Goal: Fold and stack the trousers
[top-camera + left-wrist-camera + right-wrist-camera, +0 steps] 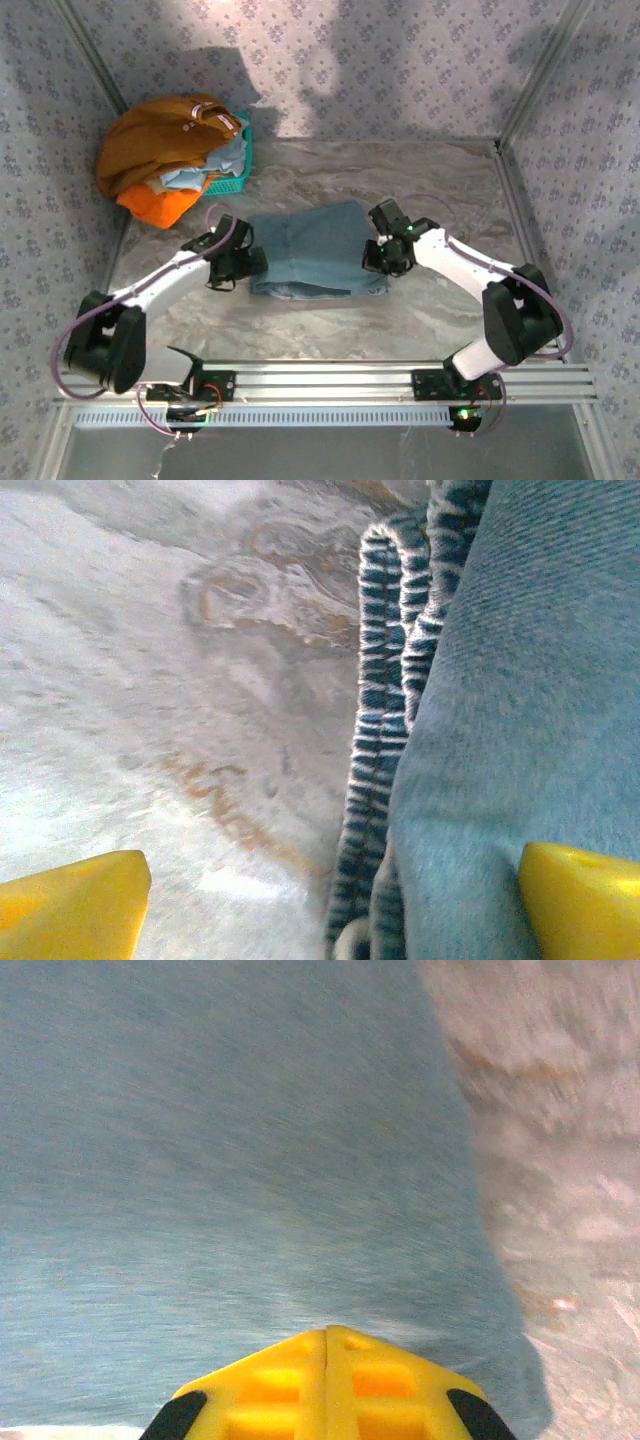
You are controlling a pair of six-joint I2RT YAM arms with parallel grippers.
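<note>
The trousers (pixel 315 250) lie folded into a compact blue denim rectangle in the middle of the marble table (pixel 440 180). My left gripper (pixel 245 262) is at their left edge, open. In the left wrist view its yellow fingertips (pixel 75 905) stand wide apart, and the stitched seam edge of the trousers (pixel 385 730) runs between them, one tip over denim and one over bare table. My right gripper (pixel 385 258) is at the right edge of the fold. In the right wrist view its yellow fingers (pixel 327 1340) are pressed together, shut, low over the trousers (pixel 230 1160) with no cloth between them.
A green basket (pixel 238 172) of clothes stands at the back left, with a mustard-brown garment (pixel 155 140) heaped on it and a bright orange cloth (pixel 160 205) spilling forward. Patterned walls close in three sides. A metal rail (pixel 320 385) runs along the near edge.
</note>
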